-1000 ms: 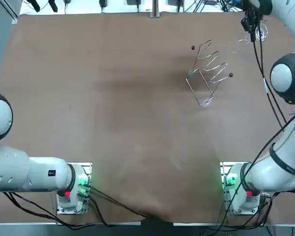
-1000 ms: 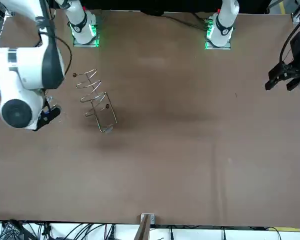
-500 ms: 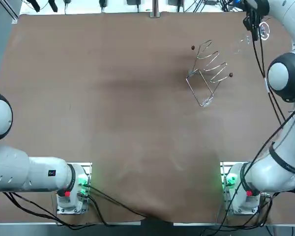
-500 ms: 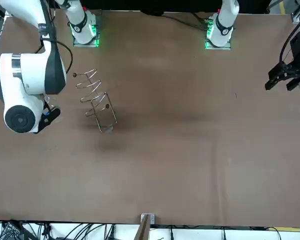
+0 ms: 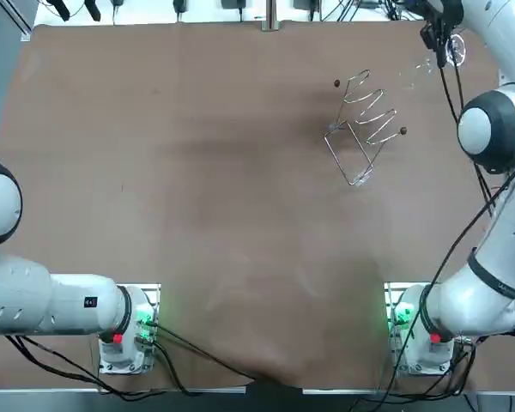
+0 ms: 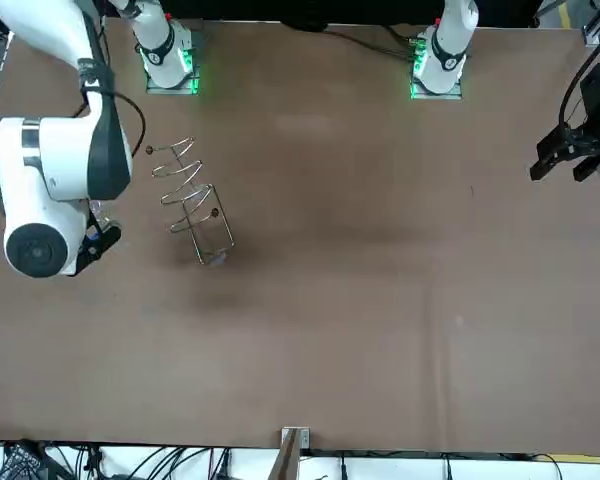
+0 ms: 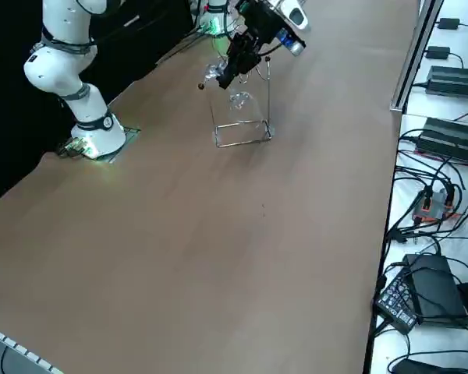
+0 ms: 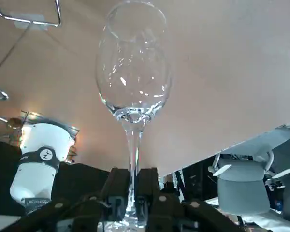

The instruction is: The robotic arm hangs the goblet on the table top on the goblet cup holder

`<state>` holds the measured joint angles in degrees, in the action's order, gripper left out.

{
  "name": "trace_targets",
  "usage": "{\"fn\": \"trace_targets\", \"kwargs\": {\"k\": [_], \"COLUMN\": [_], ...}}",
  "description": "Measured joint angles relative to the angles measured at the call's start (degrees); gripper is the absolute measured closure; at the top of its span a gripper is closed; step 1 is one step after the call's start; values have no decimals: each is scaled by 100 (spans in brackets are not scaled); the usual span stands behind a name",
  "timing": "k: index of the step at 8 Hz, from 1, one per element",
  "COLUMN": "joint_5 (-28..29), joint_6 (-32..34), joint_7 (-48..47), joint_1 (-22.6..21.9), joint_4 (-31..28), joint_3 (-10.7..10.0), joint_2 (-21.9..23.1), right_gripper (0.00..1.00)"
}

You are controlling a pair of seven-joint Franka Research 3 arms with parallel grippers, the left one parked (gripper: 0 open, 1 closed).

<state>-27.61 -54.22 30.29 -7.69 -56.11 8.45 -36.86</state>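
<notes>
R arm reaches to the far right corner of the table (image 5: 197,172). The right gripper (image 8: 134,193) sits there, above the surface, w/ its fingers (image 8: 117,186) closed narrow on the goblet (image 8: 133,72). They pinch the stem low down, close to the foot, and the bowl sticks out away from the gripper. From the wrist cam we see the glass is clear and empty, stem straight between the two pads.

Goblet holder (image 5: 363,129), a bent-wire rack w/ small dark ball tips, stands on the table in the far right part. It's just to the robot's left of the gripper and a bit nearer the bases.

Overhead the goblet shows only faintly, bowl end nearer the holder than the foot. It's near the rack but apart from it, not hung on any wire. We can't tell how high it's held over the table.
</notes>
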Motion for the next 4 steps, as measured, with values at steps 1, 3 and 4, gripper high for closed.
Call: {"fn": "trace_targets", "kwargs": {"k": [1, 3, 4], "joint_5": [1, 0, 0], "joint_6": [0, 0, -4], "joint_7": [0, 0, -14], "joint_1": [-99, -314, -374], "joint_4": [78, 120, 121], "joint_3": [10, 10, 5], "joint_2": [-15, -31, -50], "right_gripper": [88, 88, 88]}}
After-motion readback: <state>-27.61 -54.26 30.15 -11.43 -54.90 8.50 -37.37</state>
